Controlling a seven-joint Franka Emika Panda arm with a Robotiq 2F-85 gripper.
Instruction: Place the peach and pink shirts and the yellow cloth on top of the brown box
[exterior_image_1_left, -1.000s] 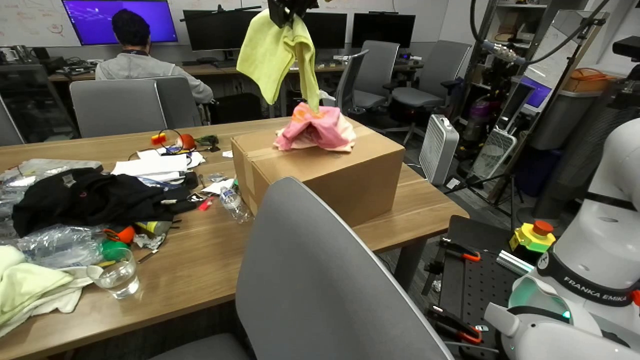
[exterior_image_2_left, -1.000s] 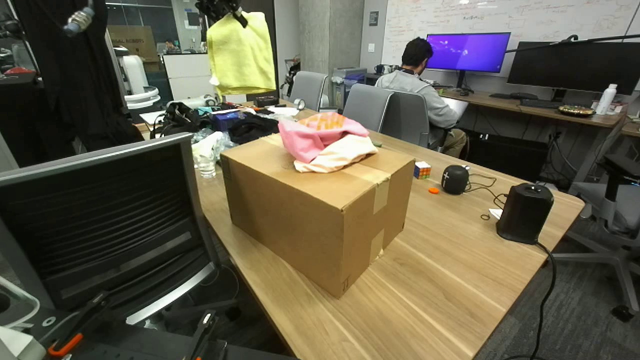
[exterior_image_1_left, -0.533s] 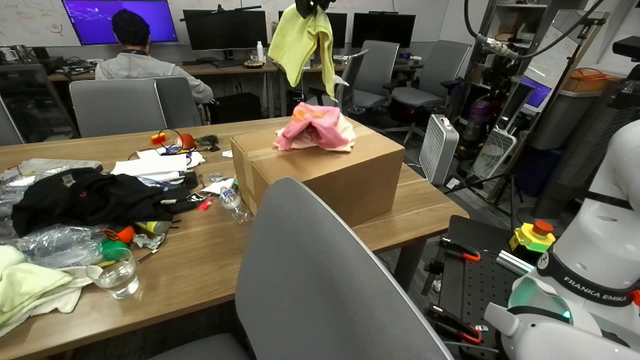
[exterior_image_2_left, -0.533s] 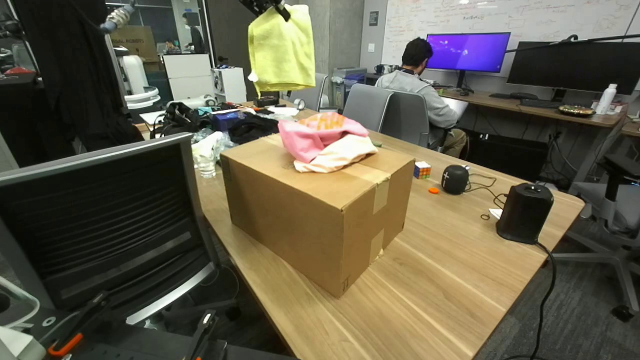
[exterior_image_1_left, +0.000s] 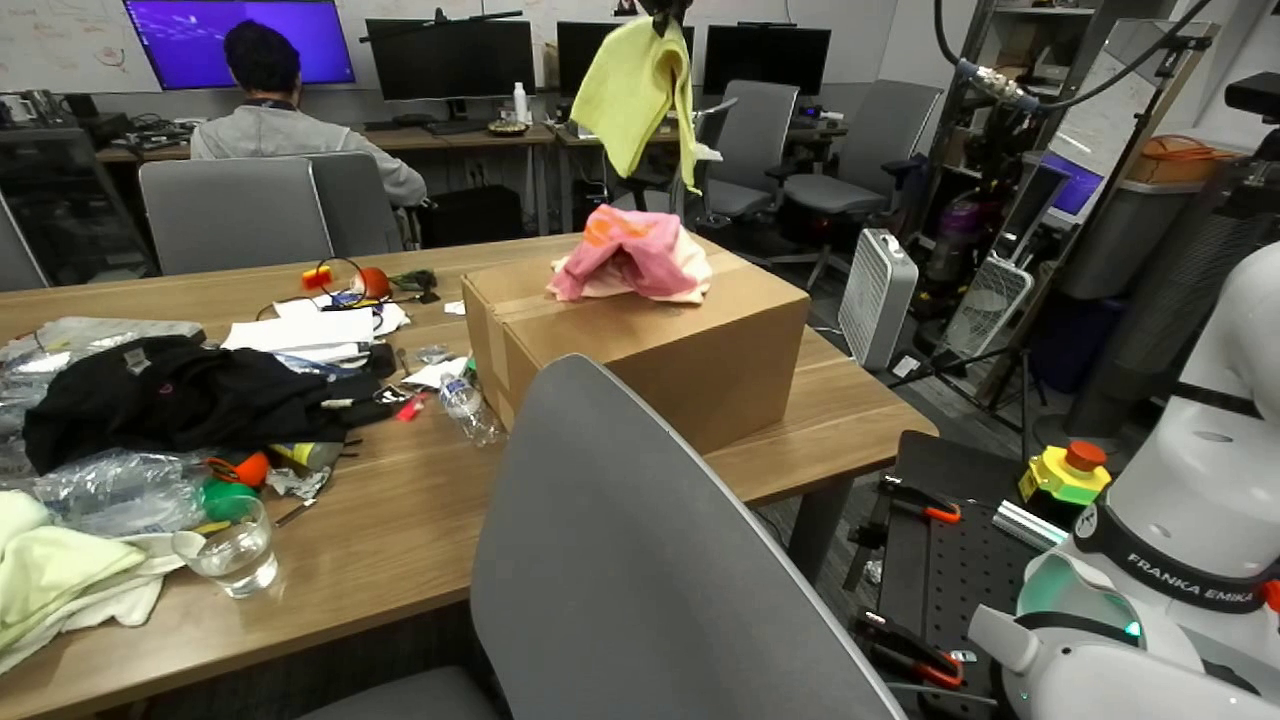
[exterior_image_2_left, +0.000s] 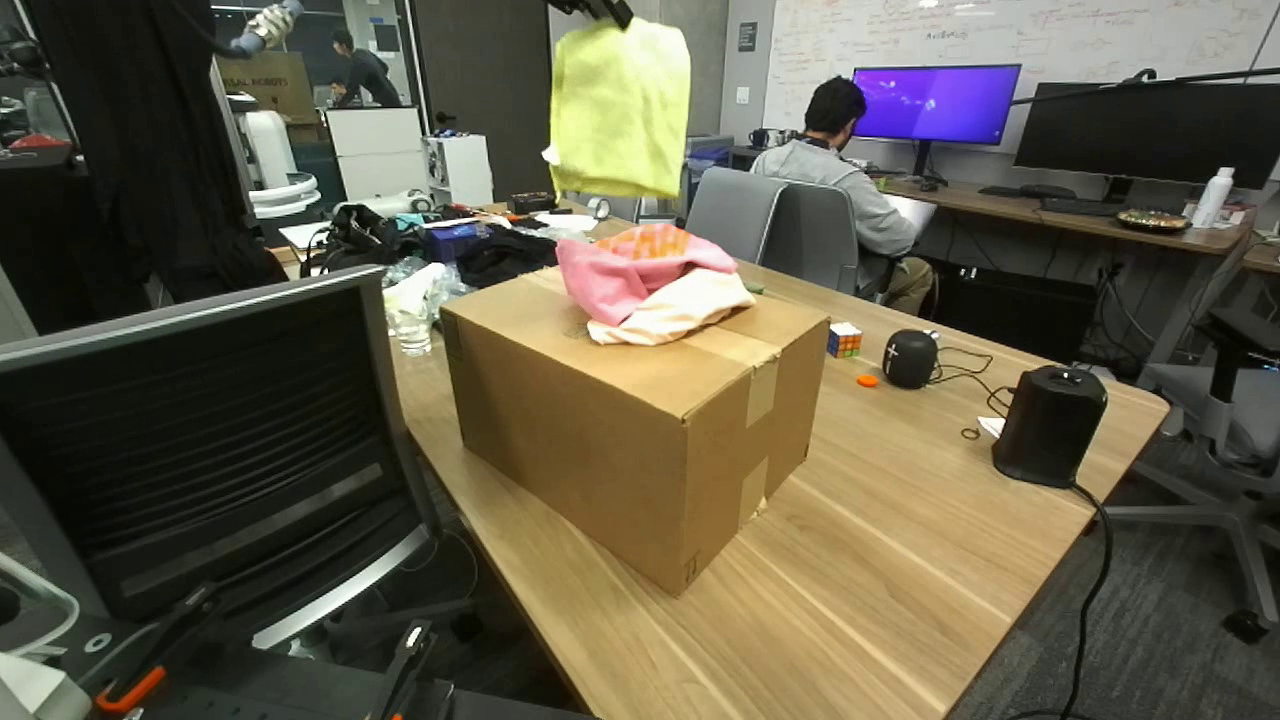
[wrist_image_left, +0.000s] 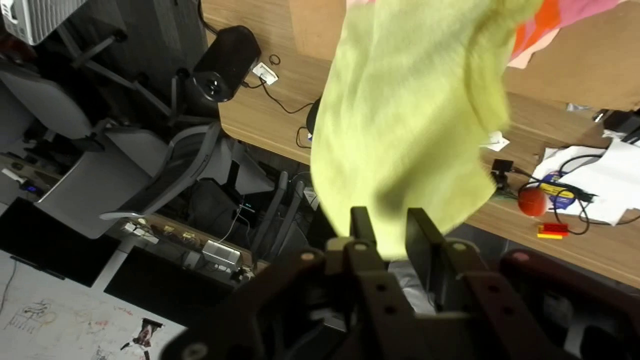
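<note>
- Wrist view: gripper (wrist_image_left: 389, 217) pinches cloth (wrist_image_left: 400, 130), apparently so it hangs ready to drape.
- Pink shirt (exterior_image_2_left: 645, 262), peach shirt (exterior_image_2_left: 675, 312): heaped on box (exterior_image_2_left: 580, 460), presumably as wanted.

On counter (exterior_image_2_left: 880, 560): 1 brn box (exterior_image_2_left: 570, 450), 1 glass (exterior_image_1_left: 238, 562), 1 puzzle cube (exterior_image_2_left: 845, 341); + 1 pk shirt (exterior_image_2_left: 620, 280), 1 peach shirt (exterior_image_2_left: 672, 309), 1 brt-yel. cloth (exterior_image_2_left: 622, 115).

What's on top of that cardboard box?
A crumpled pink shirt partly covering a peach shirt. Anything between them and the box is covered, so I can't see it.
</note>
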